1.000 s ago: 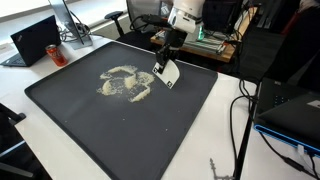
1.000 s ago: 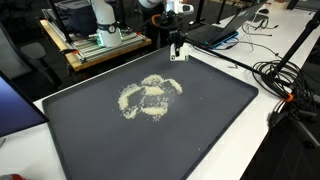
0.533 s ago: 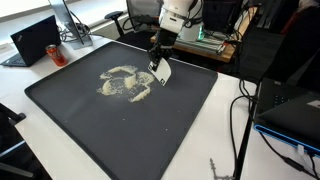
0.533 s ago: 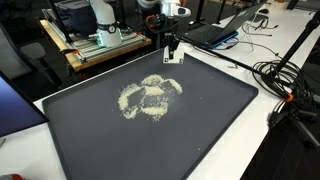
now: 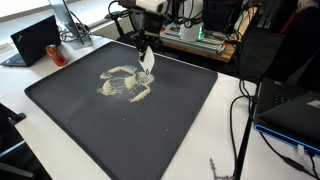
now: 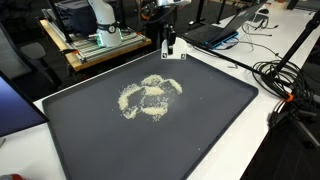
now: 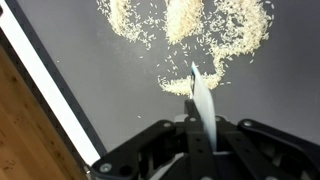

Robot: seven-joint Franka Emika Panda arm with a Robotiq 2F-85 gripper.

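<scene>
Big dark grey rectangular mat (image 5: 170,130) on a white table (image 5: 228,140), office clutter round it (black laptop (image 5: 35,40), cables). My gripper (image 5: 146,47) is clamped tight on a thin white flat scraper (image 5: 148,61), near the mat's far edge, just beside the scattered pale grains (image 5: 125,82). Only the wrist view shows the scraper (image 7: 202,100) edge-on between the jaws, its tip at the nearest grains (image 7: 185,85).

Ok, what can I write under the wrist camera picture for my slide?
The gripper, shut on a thin white card, points it at pale grains scattered on a dark mat.
</scene>
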